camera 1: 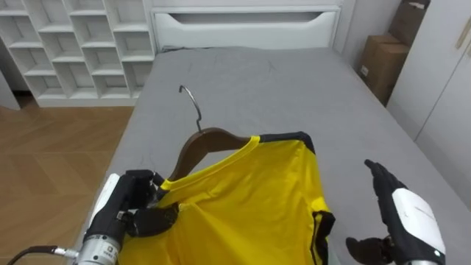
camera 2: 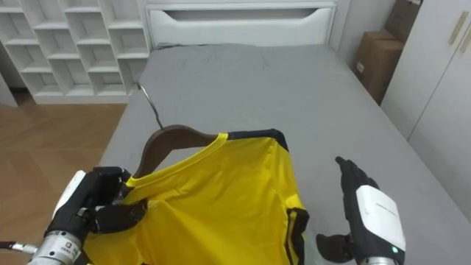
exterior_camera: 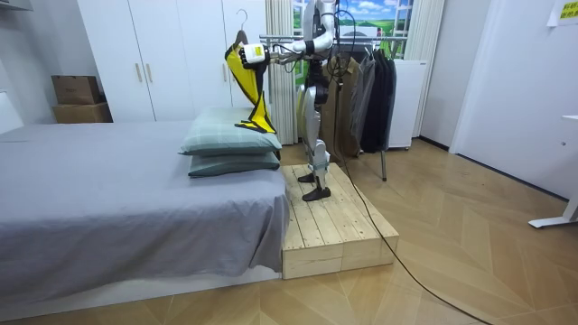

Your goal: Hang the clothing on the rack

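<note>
Yellow shirt (camera 1: 250, 199), black-trimmed, is already on the wooden hanger (camera 1: 210, 141) and held in the air above the near end of the bed (camera 1: 294, 88), toward its left edge. The metal hook (camera 1: 190, 99) points away from the robot and is free, presumably kept clear for the rail.

Left hand (camera 1: 143, 206): fingers clenched round the hanger's left end, where the shirt's shoulder covers it. It carries the load alone.

Right hand (camera 1: 401, 210): fingers straight, holding nothing, apart from the shirt's right edge.

The room view shows the robot standing on a wooden platform (exterior_camera: 334, 230) by the pillows (exterior_camera: 230, 144), with the clothes rack (exterior_camera: 361, 81) behind it. Hanging is judged not yet done.
</note>
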